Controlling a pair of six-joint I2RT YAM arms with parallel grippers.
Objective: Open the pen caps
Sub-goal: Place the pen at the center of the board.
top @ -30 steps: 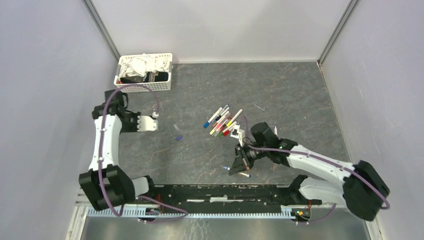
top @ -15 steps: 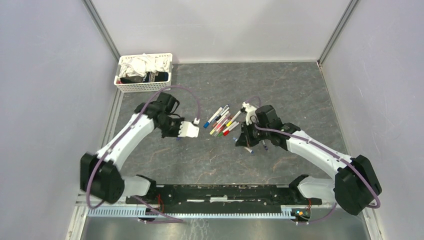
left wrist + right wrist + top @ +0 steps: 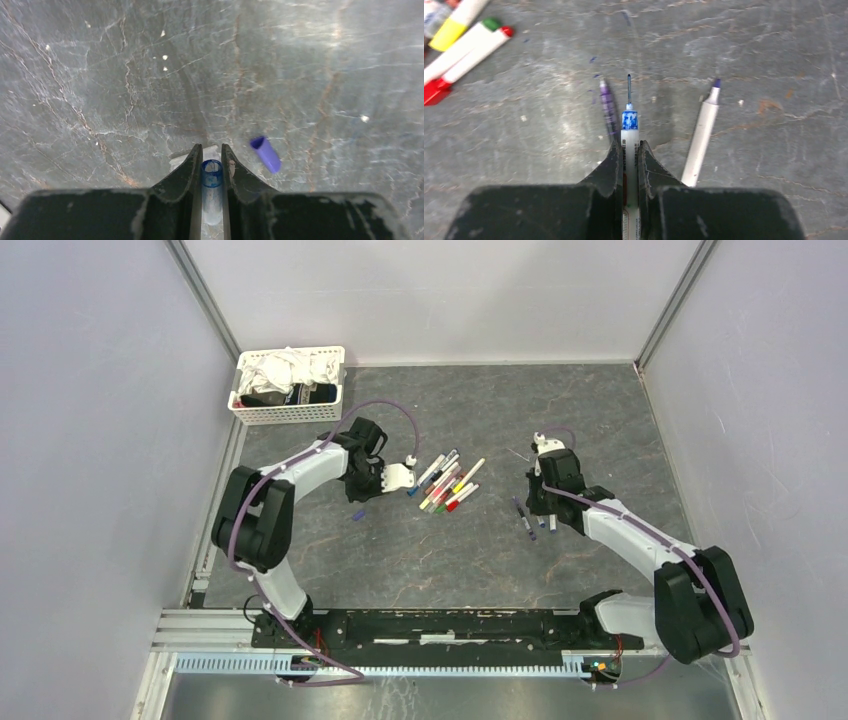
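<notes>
My left gripper (image 3: 211, 148) is shut on a stubby blue-rimmed clear pen cap (image 3: 212, 174), low over the table. In the top view it (image 3: 398, 477) sits just left of the pile of capped pens (image 3: 446, 483). A loose purple cap (image 3: 265, 154) lies on the table just in front of it in the top view (image 3: 357, 514). My right gripper (image 3: 629, 145) is shut on a white pen with a bare blue tip (image 3: 629, 112). Two uncapped purple-tipped pens (image 3: 702, 135) (image 3: 607, 106) lie either side of it. The right gripper is right of the pile in the top view (image 3: 541, 500).
A white slatted basket (image 3: 336, 358) with cloths stands at the back left. Ends of the piled pens (image 3: 471, 42) show at the upper left of the right wrist view. Grey walls close in the table on three sides.
My left gripper swung right from the table's left side to the pen pile. My right gripper moved from the front middle back and right, carrying the pen.
</notes>
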